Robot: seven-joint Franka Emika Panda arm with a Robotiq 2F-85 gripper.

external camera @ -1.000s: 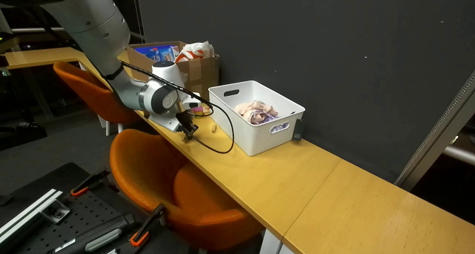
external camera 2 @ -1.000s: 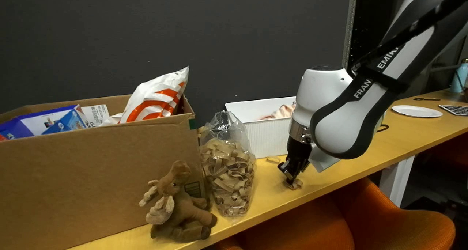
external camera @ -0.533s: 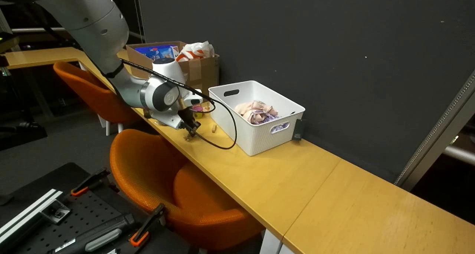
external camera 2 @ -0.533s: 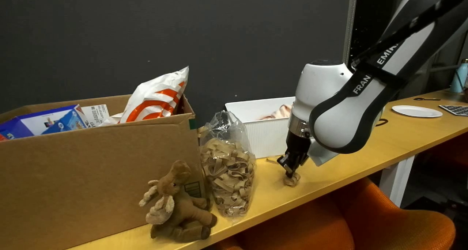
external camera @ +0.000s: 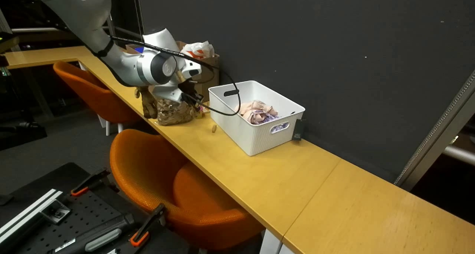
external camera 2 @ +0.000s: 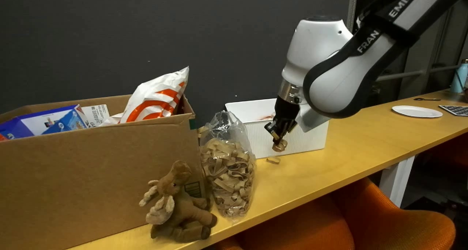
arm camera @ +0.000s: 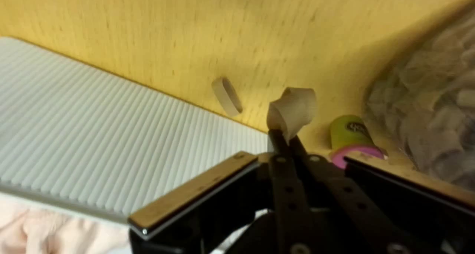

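Cataloguing by position, beginning with the piece held: one tan band (arm camera: 295, 107), looped, pinched at the tip of the tool (arm camera: 285, 136), which is drawn narrow on it. Location: raised above the tabletop (external camera: 267, 179), near the ribbed white bin (external camera 2: 299, 136).

Arm (external camera 2: 343, 85): white and black, lettered "FRAN" and "EMIKA"; a black strap (external camera 2: 396, 29) crosses between the two.

Loose band (external camera 2: 273, 160): tan, single, lying on the tabletop just beside the bin.

Tub (arm camera: 343, 137): yellow-green, pink lid (arm camera: 340, 156); dark oval label (arm camera: 357, 127), lettering only partly legible.

Bin contents: peach and purple fabric (external camera: 256, 111). Dark tag (external camera: 298, 130) at the bin's end, small pale print, unreadable.

Clear bag (external camera 2: 228, 177): filled with tan bands, standing beside the cardboard box (external camera 2: 102, 180).

Box contents: blue package (external camera 2: 40, 122), logos too small to read; white bag (external camera 2: 157, 96) with orange stripes; white panel (external camera 2: 97, 114) of fine text.

Plush animal (external camera 2: 182, 206): brown, antlered, seated before the box, close to a dark printed panel (external camera 2: 192, 188) on its side, illegible.
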